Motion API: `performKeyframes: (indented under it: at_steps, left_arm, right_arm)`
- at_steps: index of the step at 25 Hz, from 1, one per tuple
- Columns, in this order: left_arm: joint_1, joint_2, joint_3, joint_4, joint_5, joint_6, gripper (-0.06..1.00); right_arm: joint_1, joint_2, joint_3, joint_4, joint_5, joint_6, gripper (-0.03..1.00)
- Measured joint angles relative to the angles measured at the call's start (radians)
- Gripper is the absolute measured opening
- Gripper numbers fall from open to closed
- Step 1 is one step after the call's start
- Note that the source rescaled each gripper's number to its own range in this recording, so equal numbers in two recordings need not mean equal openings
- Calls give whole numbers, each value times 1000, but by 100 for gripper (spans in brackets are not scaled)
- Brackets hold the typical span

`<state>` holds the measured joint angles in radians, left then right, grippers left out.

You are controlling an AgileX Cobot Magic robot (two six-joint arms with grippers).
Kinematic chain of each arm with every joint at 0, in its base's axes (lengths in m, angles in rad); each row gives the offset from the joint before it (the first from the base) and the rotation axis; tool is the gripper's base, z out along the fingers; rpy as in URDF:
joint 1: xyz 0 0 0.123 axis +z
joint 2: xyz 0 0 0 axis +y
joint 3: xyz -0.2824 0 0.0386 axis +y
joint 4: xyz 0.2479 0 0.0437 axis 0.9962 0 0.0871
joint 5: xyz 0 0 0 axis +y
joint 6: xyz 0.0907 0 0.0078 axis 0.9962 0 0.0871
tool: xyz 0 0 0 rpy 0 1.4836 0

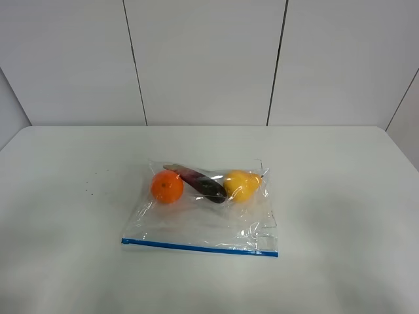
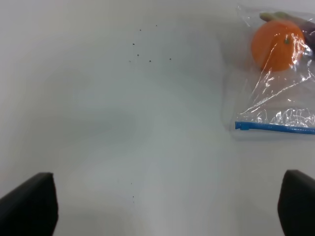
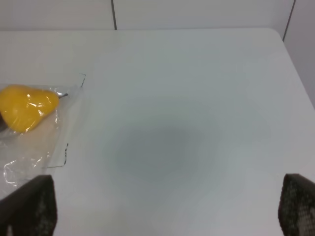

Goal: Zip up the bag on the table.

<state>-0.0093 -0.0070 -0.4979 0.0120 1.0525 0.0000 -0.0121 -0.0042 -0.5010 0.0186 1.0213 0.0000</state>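
Note:
The clear crinkly bag [image 1: 203, 222] lies flat in the middle of the white table [image 1: 65, 216]. Its blue zipper strip [image 1: 196, 246] runs along the near edge. Inside sit an orange [image 1: 167, 187], a purple eggplant [image 1: 204, 185] and a yellow pear [image 1: 241, 185]. Neither gripper shows in the exterior high view. My left gripper [image 2: 162, 211] is open and empty, its dark fingertips [image 2: 29, 206] wide apart, off the bag's [image 2: 275, 98] orange end. My right gripper [image 3: 162, 209] is open and empty, off the bag's [image 3: 34, 147] pear [image 3: 27, 105] end.
A few tiny dark specks [image 1: 88, 190] mark the table left of the bag. The table's far edge meets a panelled white wall [image 1: 209, 65]. The table's right edge [image 3: 295, 64] shows in the right wrist view.

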Motion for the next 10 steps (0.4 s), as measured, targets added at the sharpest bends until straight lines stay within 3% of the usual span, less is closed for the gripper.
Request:
performKeyframes:
  at_steps: [10]
  left_arm:
    - [0,0,0,0,0,0,100]
  right_arm:
    - [0,0,0,1,0,0,100]
